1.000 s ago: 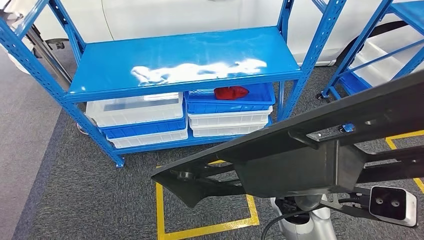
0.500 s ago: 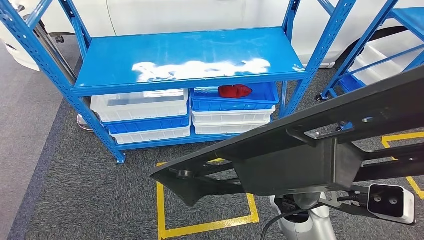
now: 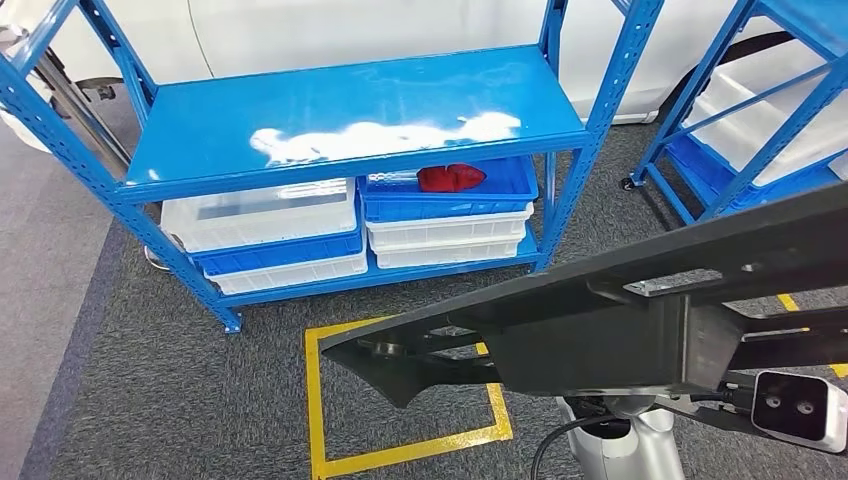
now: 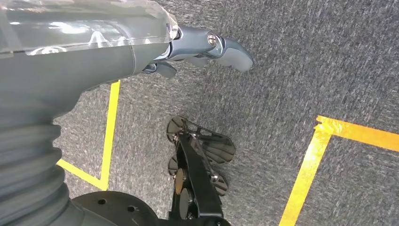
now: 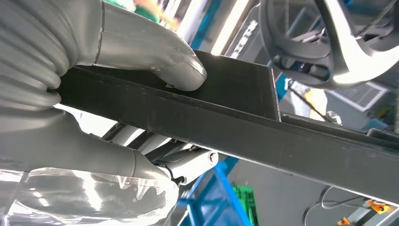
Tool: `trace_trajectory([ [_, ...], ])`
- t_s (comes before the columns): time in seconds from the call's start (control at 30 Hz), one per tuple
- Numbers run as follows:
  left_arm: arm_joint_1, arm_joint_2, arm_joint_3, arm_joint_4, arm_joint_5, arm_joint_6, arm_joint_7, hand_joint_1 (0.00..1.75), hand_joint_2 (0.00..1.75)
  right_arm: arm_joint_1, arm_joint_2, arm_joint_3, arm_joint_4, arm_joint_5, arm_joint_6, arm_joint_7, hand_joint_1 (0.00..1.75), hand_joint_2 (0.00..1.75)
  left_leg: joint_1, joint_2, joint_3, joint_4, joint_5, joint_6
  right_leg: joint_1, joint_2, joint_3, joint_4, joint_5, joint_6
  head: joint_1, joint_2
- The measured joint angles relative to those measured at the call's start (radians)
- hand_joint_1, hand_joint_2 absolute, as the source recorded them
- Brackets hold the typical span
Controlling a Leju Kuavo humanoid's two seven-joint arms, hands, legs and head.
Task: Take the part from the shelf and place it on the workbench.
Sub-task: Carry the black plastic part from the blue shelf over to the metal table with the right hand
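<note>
Black and long, the part [image 3: 620, 330] lies slantwise across the head view, well in front of the blue shelf [image 3: 350, 110] and above the yellow square [image 3: 400, 400] taped on the carpet. The right robot hand [image 5: 117, 94] grips it: in the right wrist view the thumb presses on the part's flat top face while the fingers [image 5: 183, 165] wrap beneath. It is already off the shelf, so the step in hand is judged to be the carry to the tabletop. The part reaches far out from the grip, so turns should be slow, the free end kept away from the shelf posts, and the wrist kept level against the leverage. The left robot hand [image 4: 197, 52] hangs toward the carpet, holding nothing, its fingers loosely extended.
</note>
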Motion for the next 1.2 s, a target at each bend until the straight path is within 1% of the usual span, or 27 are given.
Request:
trace_trajectory([
  [0.03,0.001,0.000,0.001,0.000,0.000,0.005,-0.001,0.00,1.75,0.000,0.003,-0.010,-0.007,0.011,-0.002,0.000,1.75,1.75,0.000,-0.010,0.031,-0.066,0.039,0.003,0.000,0.009,0.000,0.002,-0.001,0.001,0.000,0.000],
  [0.07,0.002,0.001,0.002,0.000,0.000,0.011,-0.003,0.00,1.75,0.000,0.007,-0.019,-0.016,0.023,-0.005,0.000,1.75,1.75,0.001,-0.032,0.065,-0.137,0.068,0.007,0.001,0.018,-0.001,0.005,-0.001,0.004,0.000,0.000],
  [0.1,0.003,0.002,0.004,0.001,0.000,0.017,-0.005,0.00,1.75,0.001,0.011,-0.027,-0.028,0.037,-0.010,0.000,1.75,1.75,0.002,-0.052,0.093,-0.197,0.088,0.011,0.001,0.028,-0.004,0.008,-0.001,0.009,0.000,0.000],
  [0.17,0.005,0.003,0.006,0.002,0.000,0.027,-0.010,0.00,1.75,0.011,0.018,-0.039,-0.059,0.066,-0.019,0.000,1.75,1.75,0.001,-0.074,0.112,-0.241,0.091,0.018,-0.001,0.045,-0.013,0.011,0.003,0.021,0.000,0.000],
  [0.23,0.004,0.006,0.008,0.002,-0.001,0.037,-0.016,0.00,1.75,0.030,0.025,-0.047,-0.096,0.094,-0.030,0.000,1.75,1.75,0.002,-0.056,0.113,-0.248,0.096,0.026,-0.004,0.058,-0.019,0.010,0.007,0.034,0.000,0.000],
  [0.3,0.003,0.010,0.010,0.002,-0.003,0.052,-0.030,0.00,1.75,0.043,0.028,-0.051,-0.131,0.118,-0.041,0.000,1.75,1.75,0.006,-0.033,0.116,-0.257,0.102,0.040,-0.001,0.030,-0.035,0.042,-0.017,0.043,0.000,0.000],
  [0.37,0.005,0.015,0.012,0.002,-0.007,0.061,-0.047,0.00,1.75,0.050,0.029,-0.052,-0.154,0.131,-0.051,0.000,1.75,1.75,0.005,-0.008,0.116,-0.261,0.104,0.048,0.000,-0.014,-0.087,0.153,-0.079,0.050,0.000,0.000],
  [0.4,0.006,0.017,0.014,0.002,-0.011,0.062,-0.054,0.00,1.75,0.054,0.029,-0.053,-0.161,0.135,-0.055,0.000,1.75,1.75,0.004,0.005,0.115,-0.261,0.103,0.049,-0.002,-0.024,-0.121,0.224,-0.111,0.053,0.000,0.000],
  [0.43,0.007,0.019,0.015,0.002,-0.014,0.062,-0.060,0.00,1.75,0.060,0.029,-0.054,-0.165,0.137,-0.057,0.000,1.75,1.75,0.003,0.017,0.114,-0.260,0.103,0.050,-0.004,-0.029,-0.147,0.279,-0.129,0.056,0.000,0.000],
  [0.47,0.006,0.022,0.015,0.002,-0.018,0.062,-0.065,0.00,1.75,0.064,0.029,-0.058,-0.170,0.138,-0.058,0.000,1.75,1.75,0.002,0.030,0.114,-0.260,0.103,0.049,-0.006,-0.032,-0.157,0.301,-0.129,0.058,0.000,0.000],
  [0.5,0.005,0.023,0.015,0.002,-0.023,0.062,-0.069,0.00,1.75,0.066,0.029,-0.063,-0.175,0.138,-0.057,0.000,1.75,1.75,0.002,0.041,0.114,-0.260,0.102,0.049,-0.007,-0.036,-0.145,0.279,-0.108,0.058,0.000,0.000],
  [0.57,0.000,0.026,0.015,0.002,-0.030,0.063,-0.077,0.00,1.75,0.068,0.029,-0.074,-0.187,0.138,-0.055,0.000,1.75,1.75,0.001,0.061,0.117,-0.258,0.100,0.045,-0.006,-0.066,-0.066,0.134,-0.045,0.053,0.000,0.000],
  [0.6,-0.001,0.027,0.015,0.002,-0.031,0.063,-0.079,0.00,1.75,0.068,0.029,-0.078,-0.193,0.138,-0.054,0.000,1.75,1.75,-0.001,0.069,0.119,-0.257,0.098,0.041,-0.003,-0.081,-0.030,0.065,-0.022,0.047,0.000,0.000],
  [0.63,-0.002,0.028,0.015,0.002,-0.032,0.064,-0.081,0.00,1.75,0.068,0.029,-0.081,-0.199,0.138,-0.054,0.000,1.75,1.75,-0.003,0.076,0.120,-0.256,0.097,0.036,0.001,-0.092,-0.007,0.020,-0.010,0.041,0.000,0.000],
  [0.67,-0.004,0.029,0.015,0.002,-0.032,0.064,-0.082,0.00,1.75,0.069,0.029,-0.084,-0.203,0.138,-0.054,0.000,1.75,1.75,-0.004,0.084,0.121,-0.255,0.096,0.030,0.004,-0.094,0.000,0.003,-0.008,0.035,0.000,0.000],
  [0.73,-0.007,0.030,0.015,0.002,-0.032,0.064,-0.083,0.00,1.75,0.070,0.029,-0.089,-0.209,0.137,-0.054,0.000,1.75,1.75,-0.005,0.099,0.123,-0.256,0.095,0.019,0.006,-0.073,-0.005,0.002,-0.003,0.024,0.000,0.000],
  [0.77,-0.009,0.031,0.015,0.002,-0.033,0.063,-0.084,0.00,1.75,0.070,0.029,-0.091,-0.212,0.137,-0.054,0.000,1.75,1.75,-0.004,0.094,0.122,-0.251,0.089,0.014,0.004,-0.064,-0.005,-0.002,0.001,0.018,0.000,0.000],
  [0.83,-0.010,0.034,0.015,0.002,-0.036,0.057,-0.090,0.00,1.75,0.070,0.029,-0.093,-0.218,0.137,-0.052,0.000,1.75,1.75,0.000,0.057,0.097,-0.189,0.044,0.005,-0.002,-0.047,-0.004,-0.010,0.010,0.006,0.000,0.000],
  [0.9,-0.009,0.036,0.015,0.002,-0.042,0.044,-0.099,0.00,1.75,0.071,0.030,-0.093,-0.219,0.138,-0.055,0.000,1.75,1.75,0.003,0.015,0.039,-0.052,-0.028,-0.001,-0.003,-0.029,-0.009,-0.010,0.014,0.000,0.000,0.000],
  [0.93,-0.008,0.037,0.015,0.002,-0.046,0.039,-0.102,0.00,1.75,0.071,0.030,-0.093,-0.219,0.139,-0.060,0.000,1.75,1.75,0.003,0.008,0.011,0.010,-0.051,-0.004,-0.002,-0.018,-0.011,-0.010,0.015,-0.001,0.000,0.000],
  [0.97,-0.007,0.037,0.015,0.002,-0.049,0.034,-0.105,0.00,1.75,0.071,0.030,-0.093,-0.219,0.139,-0.067,0.000,1.75,1.75,0.003,0.005,-0.002,0.042,-0.056,-0.005,-0.002,-0.005,-0.012,-0.008,0.016,0.000,0.000,0.000],
  [1.0,-0.007,0.038,0.014,0.002,-0.053,0.030,-0.107,0.00,1.75,0.072,0.030,-0.093,-0.218,0.139,-0.075,0.000,1.75,1.75,0.004,0.004,0.004,0.032,-0.039,-0.005,-0.002,0.008,-0.012,-0.006,0.017,0.000,0.000,0.000],
  [1.03,-0.007,0.038,0.013,0.002,-0.058,0.028,-0.108,0.00,1.75,0.072,0.029,-0.093,-0.218,0.137,-0.082,0.000,1.75,1.75,0.005,0.000,0.027,-0.015,-0.007,-0.004,-0.002,0.022,-0.012,-0.004,0.017,0.002,0.000,0.000],
  [1.07,-0.009,0.038,0.011,0.002,-0.064,0.025,-0.107,0.00,1.75,0.072,0.029,-0.093,-0.218,0.135,-0.087,0.000,1.75,1.75,0.007,-0.016,0.061,-0.089,0.032,-0.002,-0.003,0.035,-0.013,-0.001,0.017,0.005,0.000,0.000],
  [1.1,-0.010,0.038,0.008,0.002,-0.070,0.022,-0.105,0.00,1.75,0.072,0.028,-0.095,-0.217,0.132,-0.088,0.000,1.75,1.75,0.009,-0.042,0.095,-0.161,0.060,0.000,-0.001,0.046,-0.015,0.003,0.017,0.009,0.000,0.000],
  [1.17,-0.012,0.037,0.000,0.002,-0.082,0.018,-0.101,0.00,1.75,0.072,0.027,-0.104,-0.216,0.127,-0.082,0.000,1.75,1.75,0.011,-0.081,0.130,-0.240,0.080,0.007,-0.003,0.068,-0.023,0.008,0.020,0.022,0.000,0.000],
  [1.2,-0.014,0.036,-0.002,0.002,-0.085,0.017,-0.098,0.00,1.75,0.072,0.026,-0.111,-0.215,0.124,-0.074,0.000,1.75,1.75,0.009,-0.084,0.132,-0.246,0.077,0.011,-0.003,0.079,-0.028,0.008,0.023,0.030,0.000,0.000],
])
